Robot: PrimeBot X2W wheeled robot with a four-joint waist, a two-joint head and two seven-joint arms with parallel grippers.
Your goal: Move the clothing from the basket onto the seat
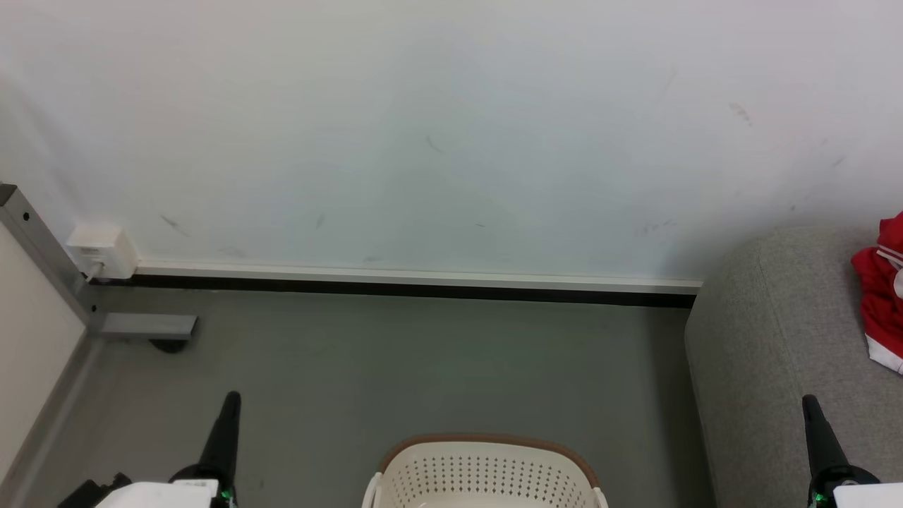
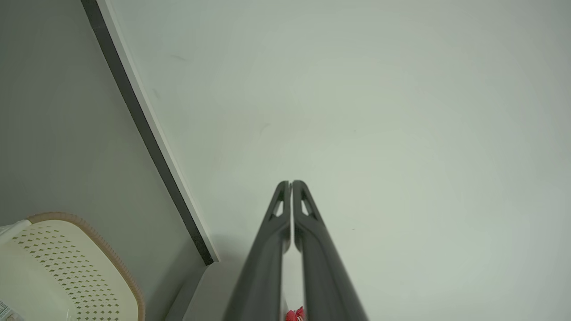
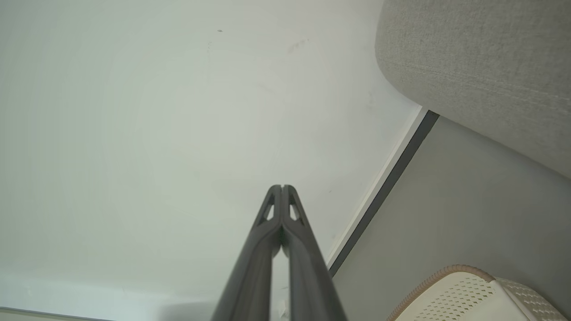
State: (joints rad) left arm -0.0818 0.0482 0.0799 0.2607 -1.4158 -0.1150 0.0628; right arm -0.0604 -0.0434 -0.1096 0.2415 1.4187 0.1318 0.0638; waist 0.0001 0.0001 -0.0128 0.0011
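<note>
The cream perforated basket with its brown rim stands on the floor at the bottom centre of the head view; its inside is cut off by the frame. It also shows at the corner of both wrist views, basket and basket. The grey seat fills the right side, with red clothing with white trim lying on it at the right edge. My left gripper is shut left of the basket, and my right gripper is shut over the seat's edge. Both point at the wall, holding nothing: left gripper, right gripper.
A white wall with a dark skirting strip stands straight ahead. A white socket box and a grey metal frame sit at the left. Grey floor lies between the wall and basket.
</note>
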